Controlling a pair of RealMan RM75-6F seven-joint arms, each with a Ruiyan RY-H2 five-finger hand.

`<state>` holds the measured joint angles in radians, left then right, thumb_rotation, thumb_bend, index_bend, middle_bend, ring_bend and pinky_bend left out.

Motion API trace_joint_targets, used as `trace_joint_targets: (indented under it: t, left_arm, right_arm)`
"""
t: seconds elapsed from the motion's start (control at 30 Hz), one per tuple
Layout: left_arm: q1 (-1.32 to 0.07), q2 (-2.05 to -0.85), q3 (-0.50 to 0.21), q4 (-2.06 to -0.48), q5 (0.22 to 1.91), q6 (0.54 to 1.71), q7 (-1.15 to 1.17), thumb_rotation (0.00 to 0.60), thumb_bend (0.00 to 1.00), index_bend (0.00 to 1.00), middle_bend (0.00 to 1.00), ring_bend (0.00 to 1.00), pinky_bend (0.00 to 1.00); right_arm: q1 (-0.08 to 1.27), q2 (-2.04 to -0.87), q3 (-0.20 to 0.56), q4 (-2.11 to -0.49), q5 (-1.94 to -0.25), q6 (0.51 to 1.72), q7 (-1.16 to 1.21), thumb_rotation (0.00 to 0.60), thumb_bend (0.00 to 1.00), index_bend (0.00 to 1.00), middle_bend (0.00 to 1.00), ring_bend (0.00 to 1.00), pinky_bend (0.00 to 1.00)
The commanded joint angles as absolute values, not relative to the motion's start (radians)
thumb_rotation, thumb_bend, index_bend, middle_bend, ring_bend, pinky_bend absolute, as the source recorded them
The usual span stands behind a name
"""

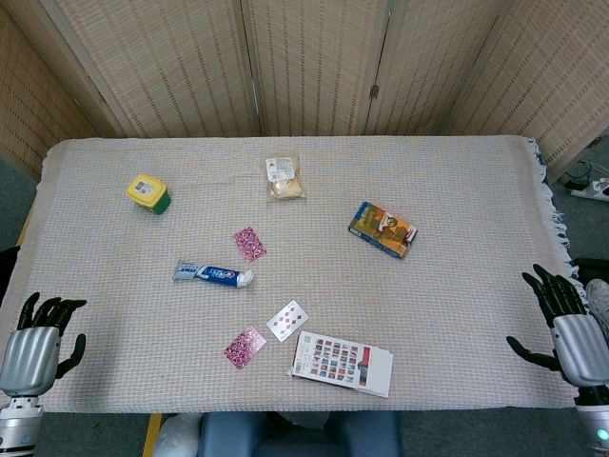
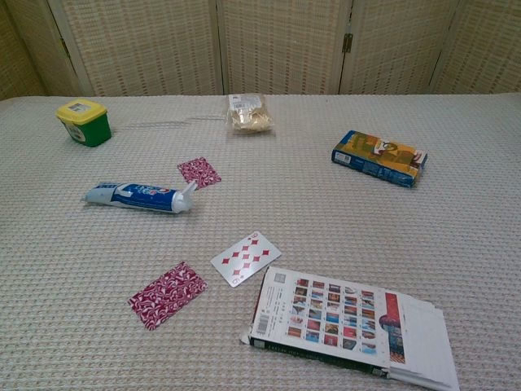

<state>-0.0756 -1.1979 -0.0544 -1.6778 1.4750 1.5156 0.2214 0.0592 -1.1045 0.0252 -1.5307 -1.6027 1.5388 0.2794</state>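
Hands, left [image 1: 38, 335] and right [image 1: 563, 324], rest spread and empty at the table's [image 1: 457, 200] near corners, well apart from the booklet [image 1: 341, 363] and cards

Woven folding screen [image 1: 314, 67] behind table; pale knit cloth [image 1: 457, 314] covering tabletop; even indoor light.

A rough, matt woven cloth [image 1: 447, 314] covers the bench. The toothpaste tube [image 2: 138, 196] looks like glossy plastic. The playing cards [image 2: 246, 257] are smooth and slightly shiny, as is the printed card box [image 2: 326, 316]. The far snack packet [image 2: 249, 114] is clear, shiny film. Each robot hand, left [image 1: 38, 338] and right [image 1: 566, 324], has matt black fingers and a smooth grey metallic back.
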Motion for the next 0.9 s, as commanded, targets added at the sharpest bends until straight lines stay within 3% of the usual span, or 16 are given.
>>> trace_joint_targets:
  t: [0.03, 0.5, 0.9]
  left_arm:
    - [-0.076, -1.199, -0.055, -1.676, 1.475, 1.517, 0.22, 0.6, 0.53, 0.28, 0.29, 0.19, 0.04]
    - [-0.107, -1.199, -0.066, -1.66, 1.509, 1.501, 0.198, 0.6, 0.53, 0.27, 0.29, 0.19, 0.04]
    - [-0.329, -1.241, -0.138, -1.627, 1.528, 1.259, 0.157, 0.6, 0.53, 0.25, 0.29, 0.19, 0.05]
  right_arm:
    - [0.059, -1.107, 0.027, -1.531, -1.601, 1.54, 0.278, 0.6, 0.27, 0.0, 0.0, 0.0, 0.0]
    - [0.057, -1.099, 0.046, -1.546, -1.589, 1.561, 0.256, 0.6, 0.27, 0.0, 0.0, 0.0, 0.0]
    - [0.099, -1.043, 0.064, -1.62, -1.6, 1.519, 0.184, 0.6, 0.27, 0.0, 0.0, 0.0, 0.0]
